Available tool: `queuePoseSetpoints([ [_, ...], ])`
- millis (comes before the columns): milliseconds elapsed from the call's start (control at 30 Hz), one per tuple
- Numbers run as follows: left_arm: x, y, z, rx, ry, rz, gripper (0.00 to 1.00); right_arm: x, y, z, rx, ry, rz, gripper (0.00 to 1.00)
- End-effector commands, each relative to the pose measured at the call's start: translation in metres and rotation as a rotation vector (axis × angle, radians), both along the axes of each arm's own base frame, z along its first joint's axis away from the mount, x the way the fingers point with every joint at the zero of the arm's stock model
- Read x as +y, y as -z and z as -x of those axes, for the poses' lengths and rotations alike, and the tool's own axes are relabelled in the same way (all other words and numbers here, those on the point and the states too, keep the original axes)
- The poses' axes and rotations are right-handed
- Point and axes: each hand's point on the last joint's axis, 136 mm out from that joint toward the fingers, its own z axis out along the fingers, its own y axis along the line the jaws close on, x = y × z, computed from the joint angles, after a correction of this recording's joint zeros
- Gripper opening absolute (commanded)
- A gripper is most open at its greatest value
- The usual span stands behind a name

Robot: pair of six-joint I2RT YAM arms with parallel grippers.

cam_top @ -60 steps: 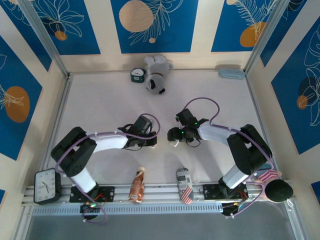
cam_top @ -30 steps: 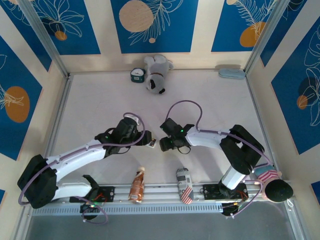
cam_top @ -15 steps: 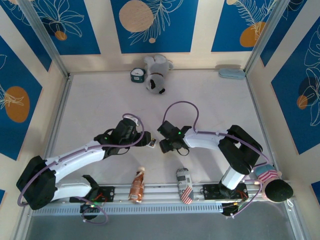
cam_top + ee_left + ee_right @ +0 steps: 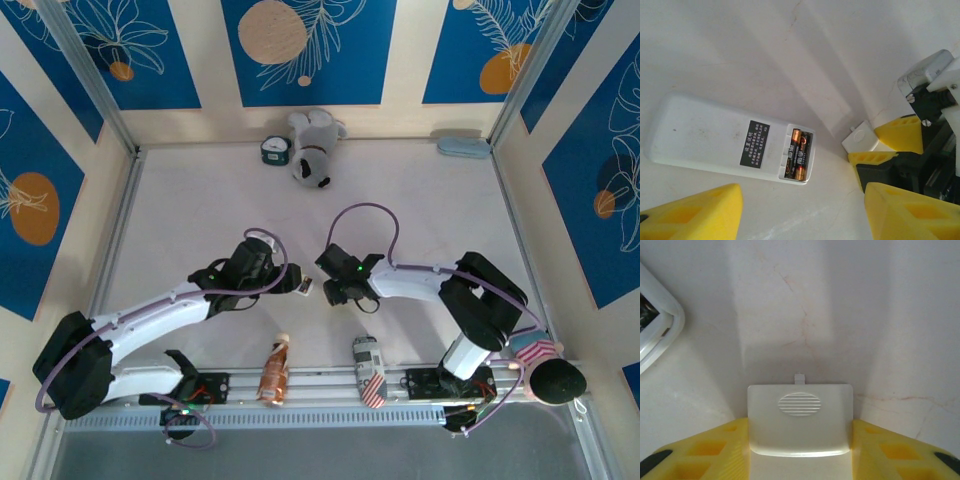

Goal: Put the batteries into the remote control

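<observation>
**Cover fit pending: slip and misalignment risks**

Remote control (image 4: 715,137) lies back-up on the bench (image 4: 880,315), with both batteries (image 4: 799,154) seated side by side in its open bay. Right end effector (image 4: 800,442) pinches the white cover (image 4: 800,415) by its side edges, tab leading, near the bay end but not touching it. Left end effector (image 4: 800,212) is spread beside the remote and grips nothing.

Risks, as judged:
- The remote is unrestrained, so a push from the cover may skate it away.
- A tilted cover could miss its slot or twist in the pinch.
- A raised battery would block closure.
</observation>
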Motion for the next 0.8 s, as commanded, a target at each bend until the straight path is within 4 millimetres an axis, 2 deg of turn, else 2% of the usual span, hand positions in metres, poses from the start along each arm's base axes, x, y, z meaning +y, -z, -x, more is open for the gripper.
queuePoseSetpoints([
  [0,0.008,0.005,-0.001,0.004,-0.026,0.001,0.66,-0.002,-0.009,0.006,-0.031,-0.037,0.020,0.48],
  [200,0.025,0.024,-0.002,0.052,-0.095,0.015,0.67,0.021,-0.026,0.012,-0.087,-0.182,0.040,0.48],
  [233,0.028,0.028,-0.002,0.063,-0.106,0.024,0.68,0.027,-0.029,0.014,-0.097,-0.220,0.041,0.48],
  [267,0.032,0.032,-0.002,0.075,-0.120,0.032,0.73,0.031,-0.030,0.016,-0.106,-0.254,0.044,0.48],
  [467,0.047,0.045,-0.002,0.100,-0.160,0.064,0.74,0.055,-0.037,0.022,-0.136,-0.395,0.027,0.48],
  [500,0.048,0.047,-0.002,0.107,-0.166,0.072,0.71,0.057,-0.037,0.021,-0.140,-0.402,0.028,0.48],
  [600,0.049,0.051,-0.006,0.113,-0.178,0.105,0.54,0.061,-0.035,0.016,-0.147,-0.412,0.046,0.48],
  [667,0.046,0.054,-0.010,0.114,-0.172,0.110,0.35,0.064,-0.034,0.013,-0.146,-0.413,0.056,0.48],
  [767,0.040,0.060,-0.016,0.124,-0.156,0.100,0.28,0.068,-0.038,0.009,-0.151,-0.407,0.052,0.48],
])
